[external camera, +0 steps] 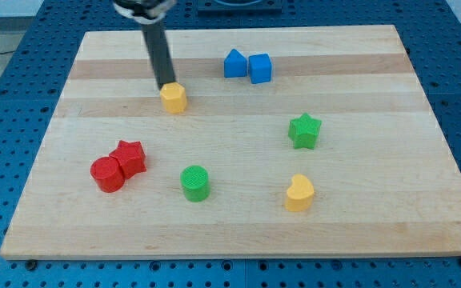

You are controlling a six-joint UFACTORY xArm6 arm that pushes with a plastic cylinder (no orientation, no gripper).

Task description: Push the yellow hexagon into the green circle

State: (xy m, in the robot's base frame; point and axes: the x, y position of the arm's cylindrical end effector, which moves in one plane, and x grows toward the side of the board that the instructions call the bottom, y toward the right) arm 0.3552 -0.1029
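Observation:
The yellow hexagon (174,98) sits on the wooden board at the upper left of centre. My tip (167,86) is right at its upper left edge, touching or nearly touching it. The green circle (194,182) stands well below the hexagon, toward the view's bottom and slightly to the right.
A red circle (107,174) and a red star (128,157) sit together at the lower left. Two blue blocks (247,66) sit side by side near the top. A green star (304,130) is at the right, a yellow heart-like block (299,193) below it.

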